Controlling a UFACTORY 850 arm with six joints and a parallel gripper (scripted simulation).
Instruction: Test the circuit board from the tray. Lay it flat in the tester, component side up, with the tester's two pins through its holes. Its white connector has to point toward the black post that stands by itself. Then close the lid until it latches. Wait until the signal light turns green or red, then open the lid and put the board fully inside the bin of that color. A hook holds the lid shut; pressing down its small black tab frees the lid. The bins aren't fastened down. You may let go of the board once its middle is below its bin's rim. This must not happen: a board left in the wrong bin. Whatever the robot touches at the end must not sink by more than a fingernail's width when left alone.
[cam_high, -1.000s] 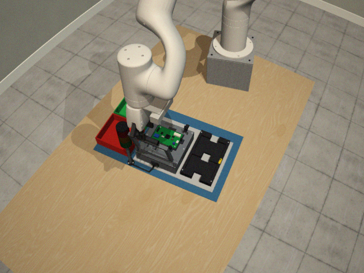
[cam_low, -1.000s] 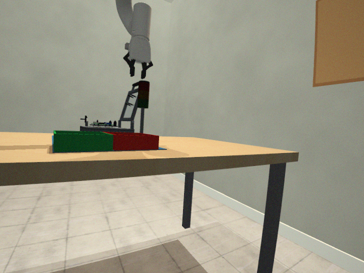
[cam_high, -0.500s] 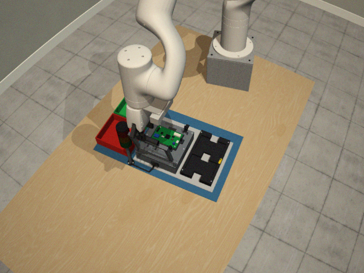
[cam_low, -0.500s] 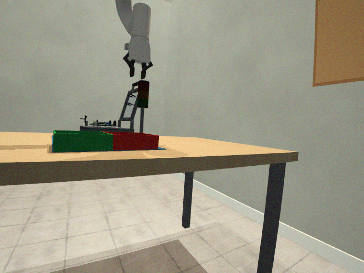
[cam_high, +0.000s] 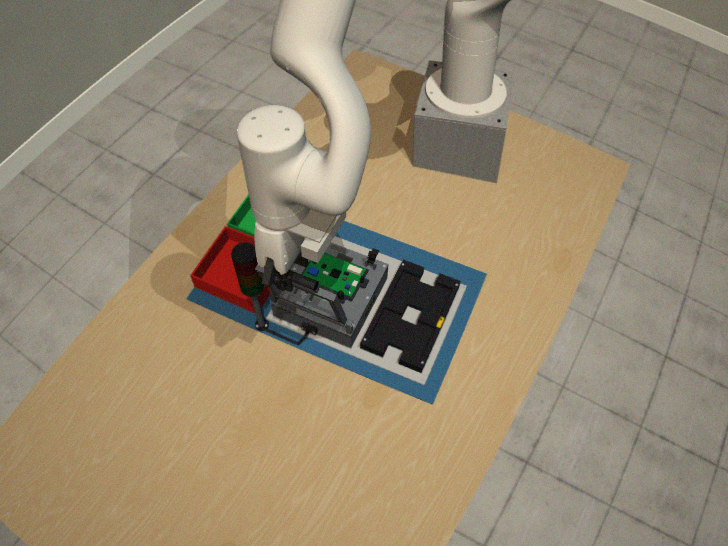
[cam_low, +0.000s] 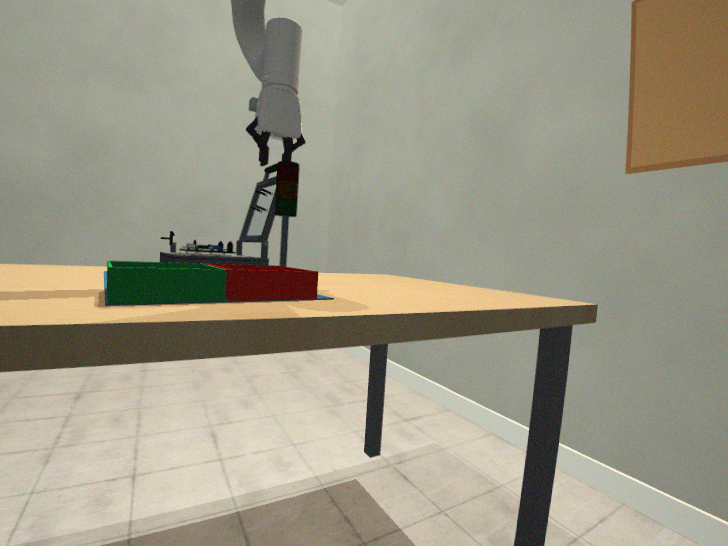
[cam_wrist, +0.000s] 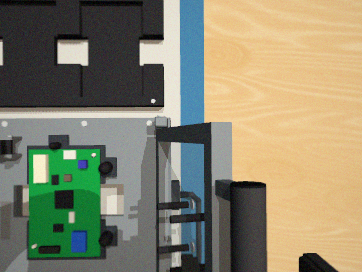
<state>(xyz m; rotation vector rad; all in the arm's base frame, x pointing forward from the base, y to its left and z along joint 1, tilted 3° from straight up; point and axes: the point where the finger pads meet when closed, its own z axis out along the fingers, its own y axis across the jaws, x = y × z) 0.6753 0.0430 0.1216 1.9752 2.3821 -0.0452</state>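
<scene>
The green circuit board (cam_high: 335, 273) lies flat in the grey tester (cam_high: 329, 302), component side up; it also shows in the wrist view (cam_wrist: 64, 202). Its white connector (cam_wrist: 40, 167) sits at the end nearest a lone black post (cam_high: 372, 255). The tester's lid (cam_low: 258, 205) stands raised and tilted, a dark frame in the wrist view (cam_wrist: 192, 190). My gripper (cam_low: 274, 157) is open and empty, its fingertips just above the lid's top edge, beside the signal light (cam_low: 286, 189). None of the light's segments looks lit.
The empty black tray (cam_high: 411, 314) lies right of the tester on the blue mat. The red bin (cam_high: 226, 270) and the green bin (cam_high: 242, 214) stand side by side left of the tester, partly hidden by my arm. The signal light's post (cam_wrist: 247, 225) rises close to the lid.
</scene>
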